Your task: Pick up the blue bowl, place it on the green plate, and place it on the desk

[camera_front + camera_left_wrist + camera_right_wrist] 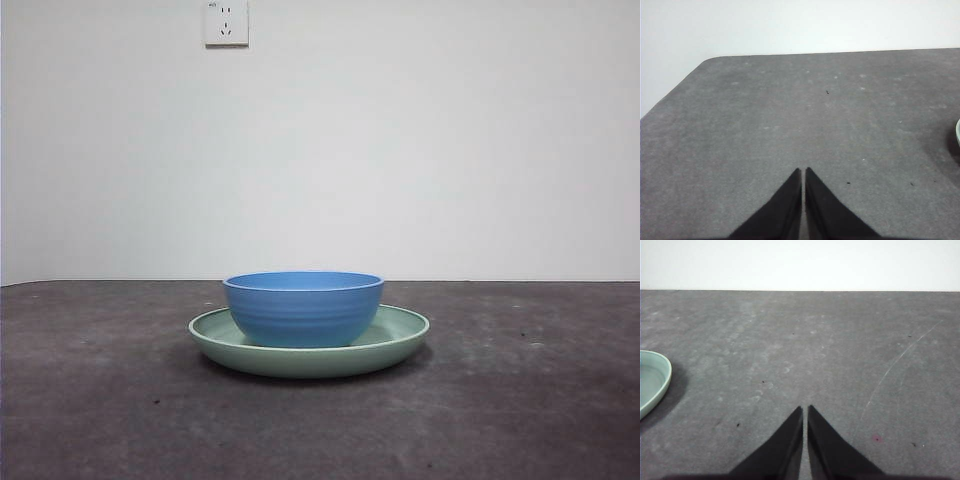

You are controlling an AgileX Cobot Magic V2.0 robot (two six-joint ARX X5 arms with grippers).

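While both arms wait clear of the crockery, the round, matte medium-blue bowl (303,306) with faint ridges on its outer wall sits upright inside the wide, shallow, pale sage-green plate (402,340), roughly at its middle. The plate rests flat on the dark grey-brown mottled desk (100,400), midway across the front view, with a white wall behind and a white wall socket (226,21) high on it, left of centre.

The left gripper (803,171) hangs over bare desk, its two black jaws drawn together with only a hairline slit between the tips, gripping nothing and touching nothing; a sliver of the plate's rim shows at the edge of its wrist view. The right gripper (805,409) is likewise closed to a thin slit, empty, over bare desk, with the green plate's rim well apart from its tips.
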